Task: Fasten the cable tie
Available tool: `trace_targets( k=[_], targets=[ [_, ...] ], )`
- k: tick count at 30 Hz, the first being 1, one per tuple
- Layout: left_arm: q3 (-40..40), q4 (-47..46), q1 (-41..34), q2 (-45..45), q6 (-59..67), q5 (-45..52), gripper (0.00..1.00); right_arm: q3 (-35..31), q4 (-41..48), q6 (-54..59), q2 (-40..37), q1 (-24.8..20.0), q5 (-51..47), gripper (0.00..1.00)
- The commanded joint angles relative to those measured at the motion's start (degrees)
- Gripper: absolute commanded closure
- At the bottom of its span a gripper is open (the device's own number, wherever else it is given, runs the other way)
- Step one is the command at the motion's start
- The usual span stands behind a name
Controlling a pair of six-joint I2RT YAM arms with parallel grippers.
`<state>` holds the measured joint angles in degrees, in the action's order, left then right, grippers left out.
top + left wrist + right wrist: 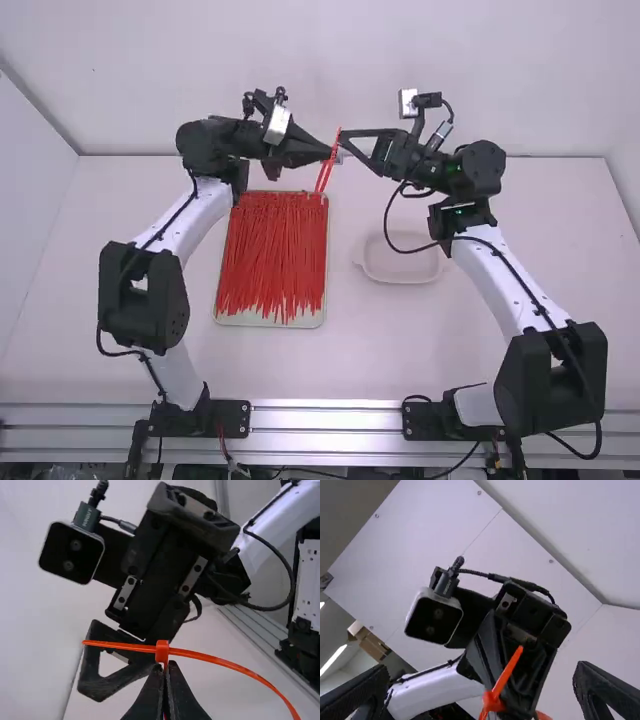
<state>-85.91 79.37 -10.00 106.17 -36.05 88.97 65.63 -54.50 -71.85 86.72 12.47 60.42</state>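
Note:
A red cable tie (324,170) is held in the air above the far end of the tray. My left gripper (329,153) is shut on it just under its square head (161,651), and the strap (225,661) runs out to both sides of the head. My right gripper (344,150) faces the left one tip to tip, open, with its fingers (602,690) spread wide on either side of the tie (503,681). One right finger (102,672) sits just behind the strap's thin end. I cannot tell whether the strap passes through the head.
A flat tray (322,318) holding many loose red cable ties (272,255) lies left of the middle of the table. A shallow white dish (400,260) sits to its right, beneath the right arm. White walls close off the back and sides.

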Motion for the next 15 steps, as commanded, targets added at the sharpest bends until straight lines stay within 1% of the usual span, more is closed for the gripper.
trace_targets(
  k=[1,3,5,7,11,14,15],
  targets=[
    [1.60,3.65,-0.92,-1.92,-4.79,0.22,0.98,1.90,-0.42,-0.33,-0.13,-0.09,-0.33,0.08],
    [2.16,7.63,-0.79,-1.92,-7.56,-0.02,0.98,1.90,-0.44,-0.37,-0.13,0.04,-0.24,0.23],
    [2.47,10.03,-1.36,-1.92,-9.38,0.00,0.98,1.90,-0.42,-0.35,-0.13,0.59,-0.26,0.34],
    [2.69,10.64,-1.16,-1.92,-9.57,0.00,0.98,1.90,-0.42,-0.35,-0.13,1.18,-0.22,0.55],
    [2.67,10.45,-1.07,-1.92,-9.57,-0.09,0.98,1.90,-0.42,-0.35,-0.13,1.97,-0.15,0.65],
    [2.67,9.99,-0.92,-1.92,-9.60,-0.72,0.98,1.90,-0.39,-0.35,-0.13,2.40,-0.07,0.68],
    [2.67,9.14,-0.85,-1.92,-9.60,-1.42,0.98,1.90,-0.42,-0.37,-0.13,2.67,0.17,0.72]
  ],
)
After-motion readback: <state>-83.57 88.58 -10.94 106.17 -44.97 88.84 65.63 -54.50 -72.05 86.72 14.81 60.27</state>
